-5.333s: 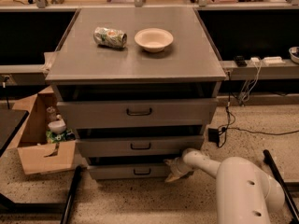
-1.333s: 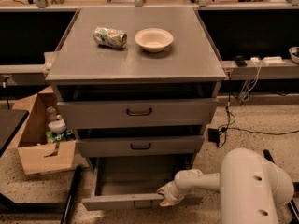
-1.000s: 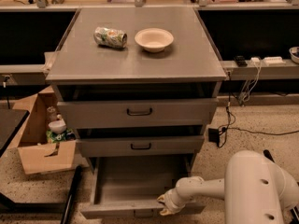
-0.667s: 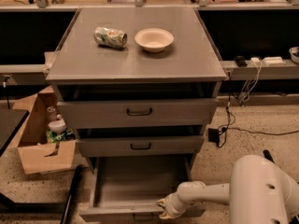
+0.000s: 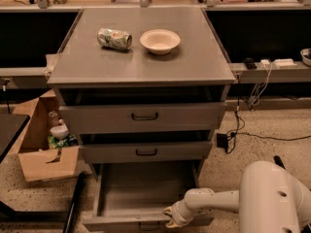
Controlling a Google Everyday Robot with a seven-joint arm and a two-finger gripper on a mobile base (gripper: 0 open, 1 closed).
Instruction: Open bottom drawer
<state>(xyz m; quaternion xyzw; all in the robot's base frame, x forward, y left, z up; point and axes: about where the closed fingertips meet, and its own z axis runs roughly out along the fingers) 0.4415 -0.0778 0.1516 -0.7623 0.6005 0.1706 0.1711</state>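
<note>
The bottom drawer [image 5: 146, 191] of the grey metal cabinet stands pulled far out toward me, its empty grey inside showing. Its front panel [image 5: 121, 223] lies along the bottom edge of the view, with its whole dark handle [image 5: 148, 225] faintly visible. My gripper [image 5: 171, 218] sits at the right part of that front panel's top edge, at the end of the white arm [image 5: 218, 200] that reaches in from the lower right. The middle drawer [image 5: 146, 152] and the top drawer [image 5: 144, 116] above are closed.
A crushed can [image 5: 114, 38] and a cream bowl [image 5: 160, 41] rest on the cabinet top [image 5: 194, 62]. An open cardboard box [image 5: 43, 147] with items stands on the floor at left. A dark frame [image 5: 73, 203] lies at lower left. Cables and a plug [image 5: 223, 141] lie on the floor at right.
The bottom drawer went from closed to pulled far out. My gripper moved with its front panel toward the bottom of the view, and the arm drew back.
</note>
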